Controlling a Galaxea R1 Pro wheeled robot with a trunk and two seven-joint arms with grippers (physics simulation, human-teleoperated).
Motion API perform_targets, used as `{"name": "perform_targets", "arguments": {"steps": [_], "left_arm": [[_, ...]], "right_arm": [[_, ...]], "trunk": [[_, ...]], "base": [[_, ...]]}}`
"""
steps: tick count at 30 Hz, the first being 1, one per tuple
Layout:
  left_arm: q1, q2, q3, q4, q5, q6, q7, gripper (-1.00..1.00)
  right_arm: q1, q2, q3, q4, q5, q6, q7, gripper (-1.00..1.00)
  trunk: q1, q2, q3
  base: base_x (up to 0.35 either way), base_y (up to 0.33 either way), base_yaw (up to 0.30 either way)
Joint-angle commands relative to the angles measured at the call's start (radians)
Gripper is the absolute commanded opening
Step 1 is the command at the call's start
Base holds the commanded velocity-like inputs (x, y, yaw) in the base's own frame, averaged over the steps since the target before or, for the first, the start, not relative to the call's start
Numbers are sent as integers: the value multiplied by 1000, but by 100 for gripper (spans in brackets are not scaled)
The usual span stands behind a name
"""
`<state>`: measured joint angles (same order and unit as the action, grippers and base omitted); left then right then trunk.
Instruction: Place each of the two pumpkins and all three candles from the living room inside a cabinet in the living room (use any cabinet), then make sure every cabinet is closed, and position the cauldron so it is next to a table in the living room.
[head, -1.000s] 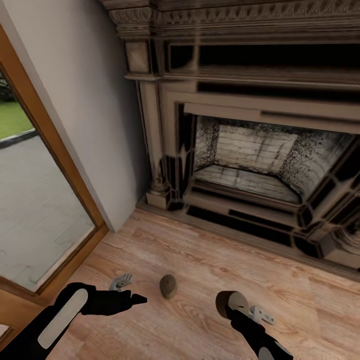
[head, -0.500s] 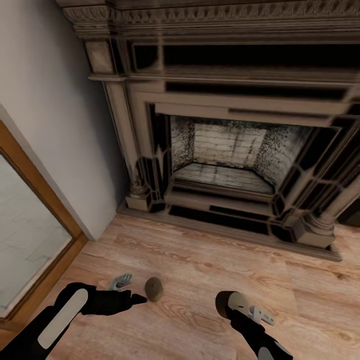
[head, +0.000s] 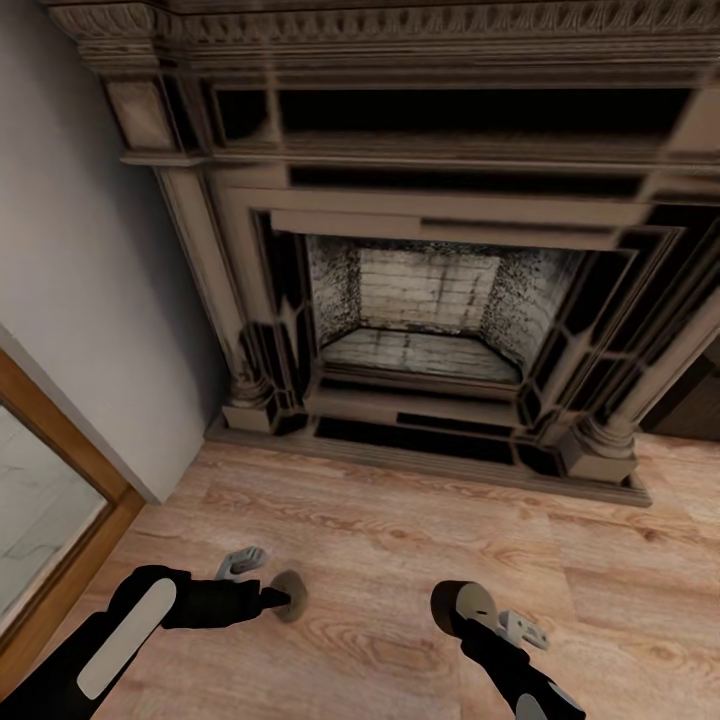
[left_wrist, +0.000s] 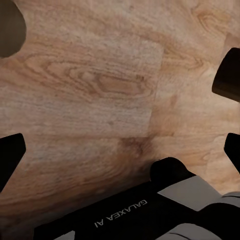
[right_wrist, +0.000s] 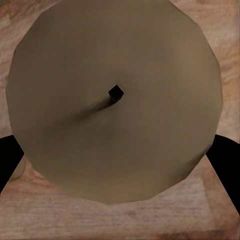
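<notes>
My right gripper (head: 462, 608) is shut on a squat beige candle (head: 470, 603). In the right wrist view the candle's round top (right_wrist: 115, 100), with its short dark wick, sits between the two black fingers (right_wrist: 226, 155). A second candle (head: 288, 596) stands on the wood floor right at the tip of my left gripper (head: 268, 598); whether they touch I cannot tell. The left wrist view has that candle (left_wrist: 10, 25) off to one side, outside the left gripper (left_wrist: 120, 155), whose fingers (left_wrist: 10, 157) stand wide open over bare floor.
A large carved stone fireplace (head: 430, 330) fills the wall ahead, its base step (head: 420, 460) on the floor. A grey wall (head: 70, 280) and a wood-framed glass door (head: 60, 530) lie to the left. Something dark stands at the right edge (head: 700, 400).
The camera has swung to the right, so the fireplace, the door and the floor candle slid left in the picture. Both arms keep the same pose.
</notes>
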<state>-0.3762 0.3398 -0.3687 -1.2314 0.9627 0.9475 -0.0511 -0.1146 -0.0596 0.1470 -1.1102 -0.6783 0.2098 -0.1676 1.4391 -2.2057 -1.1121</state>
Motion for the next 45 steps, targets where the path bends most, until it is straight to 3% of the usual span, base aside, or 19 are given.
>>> {"name": "perform_targets", "arguments": {"steps": [1, 23, 30, 37, 45], "left_arm": [[-1, 1, -1, 0, -6, 1, -5, 100], [0, 1, -3, 0, -10, -1, -4, 100], [0, 1, -4, 0, -10, -2, -4, 100], [0, 1, -3, 0, -10, -3, -4, 100], [0, 1, -3, 0, -10, -3, -3, 100]], "right_arm": [[0, -1, 3, -2, -8, 2, -9, -100], [0, 1, 12, -18, -1, 15, -11, -100], [-8, 0, 5, -30, -4, 205, -41, -100], [-140, -2, 3, 53, -4, 359, -128, -100], [-174, -3, 6, 91, 1, 389, -141, -100]], "trunk": [[0, 0, -1], [0, 0, -1], [0, 0, -1], [0, 0, -1], [0, 0, -1]], "base": [[85, 0, -6], [73, -64, 0], [4, -8, 0], [0, 0, 0], [0, 0, 0]]}}
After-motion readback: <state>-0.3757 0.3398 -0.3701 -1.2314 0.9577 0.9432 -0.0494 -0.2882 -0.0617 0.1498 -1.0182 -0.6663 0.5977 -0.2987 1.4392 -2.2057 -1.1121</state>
